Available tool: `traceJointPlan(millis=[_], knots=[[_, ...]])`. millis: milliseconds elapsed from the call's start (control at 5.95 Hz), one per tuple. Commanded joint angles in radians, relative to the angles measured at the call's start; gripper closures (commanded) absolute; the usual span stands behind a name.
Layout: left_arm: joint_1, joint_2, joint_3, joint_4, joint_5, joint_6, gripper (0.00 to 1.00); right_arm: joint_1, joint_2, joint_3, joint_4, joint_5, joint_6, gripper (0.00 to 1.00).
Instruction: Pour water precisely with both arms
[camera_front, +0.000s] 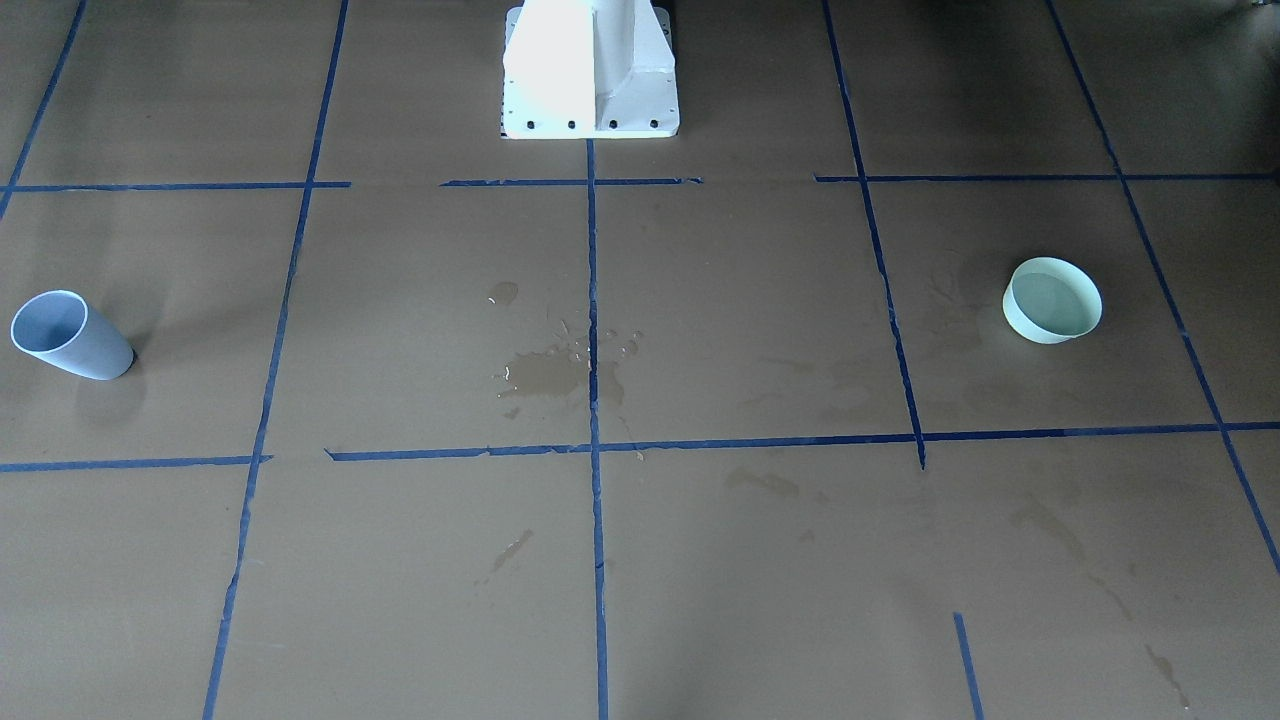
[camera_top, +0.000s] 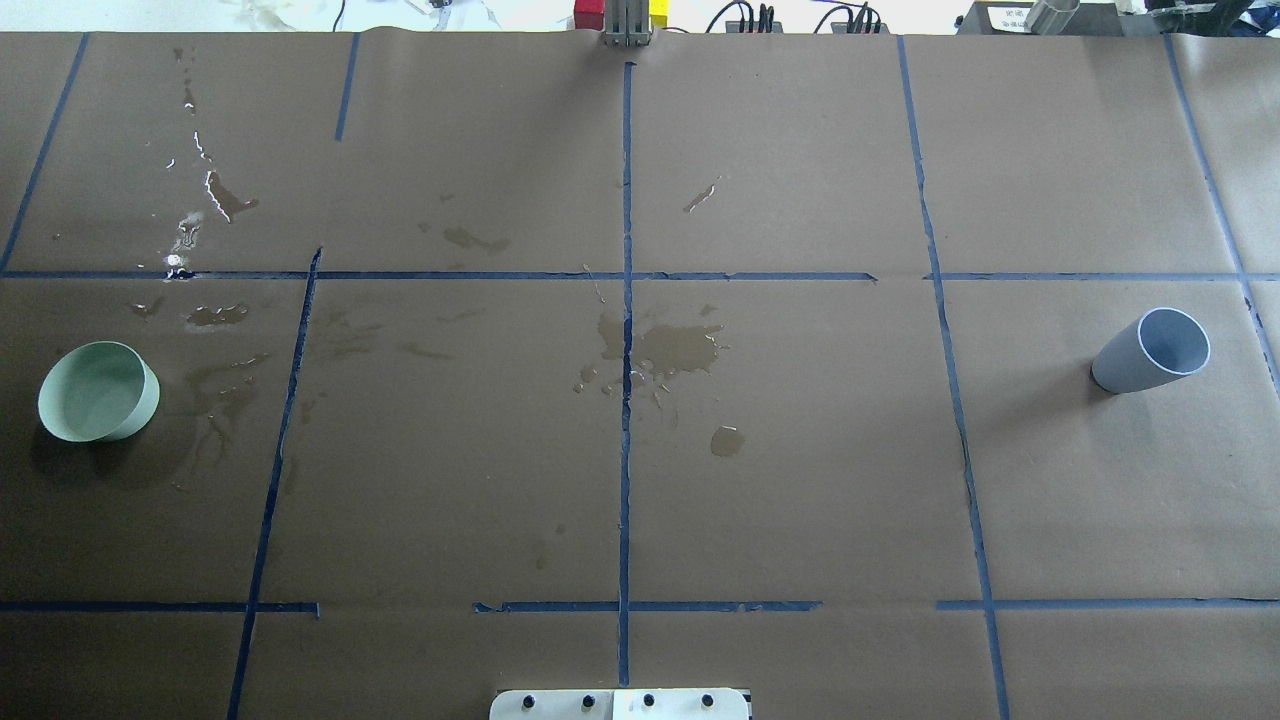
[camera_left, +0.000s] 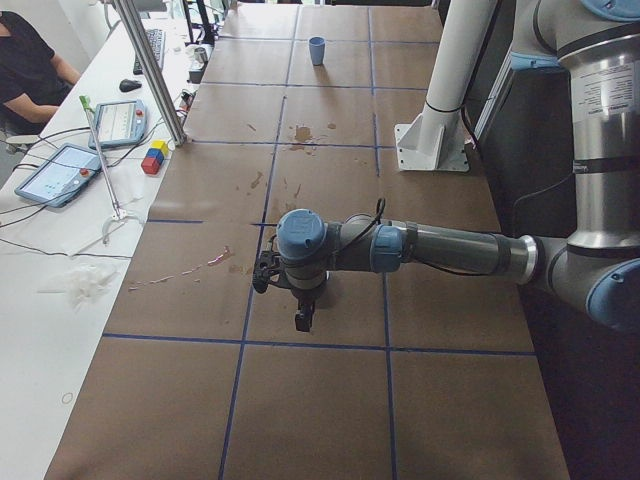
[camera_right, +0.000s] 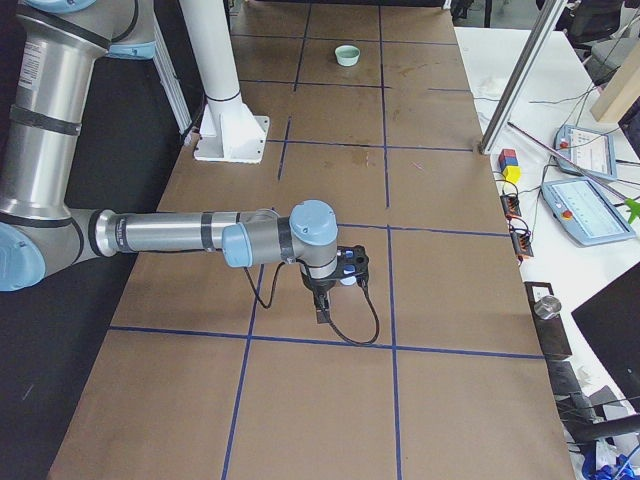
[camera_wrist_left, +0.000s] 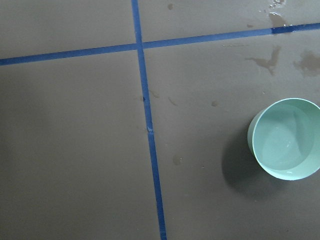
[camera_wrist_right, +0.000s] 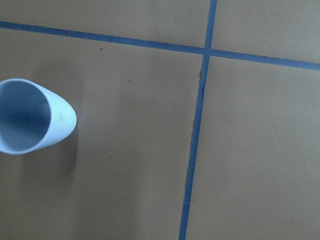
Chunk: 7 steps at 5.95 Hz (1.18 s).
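Two vessels stand well apart on the counter (camera_front: 400, 560), neither one gripped.
My right hand (camera_right: 321, 315) hangs near the blue cup (camera_front: 70, 335) and my left hand (camera_left: 302, 322) near the mint bowl (camera_front: 1052, 300). I cannot tell whether either hand is spread or pressed together. Water (camera_wrist_left: 287, 145) glints in the bowl, and a puddle (camera_front: 545, 372) lies mid-counter. My worry: wet paper may let a vessel skid at the grasp, and any tilt while carrying would spill more.

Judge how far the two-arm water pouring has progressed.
Done: nothing visible; spilled water pools mid-table. In hand: left arm hovers by the green bowl, right arm by the blue cup, neither vessel gripped. Remaining: grasping, lifting, pouring.
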Motion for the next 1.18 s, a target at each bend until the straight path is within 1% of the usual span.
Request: traceJointPlan(millis=[0, 336, 840, 1008], knots=[[0.000, 0.003, 0.009, 0.001, -0.001, -0.001, 0.00, 0.001, -0.002, 0.016, -0.003, 0.061, -0.009, 0.00], [0.000, 0.004, 0.003, 0.015, 0.006, 0.000, 0.00, 0.007, 0.007, 0.008, -0.003, 0.050, -0.009, 0.00], [0.000, 0.014, -0.003, 0.015, 0.008, -0.001, 0.00, 0.041, 0.001, 0.037, 0.005, 0.053, -0.009, 0.00], [0.002, 0.006, 0.010, 0.015, 0.008, -0.001, 0.00, 0.047, -0.002, 0.039, 0.005, 0.053, -0.009, 0.00]])
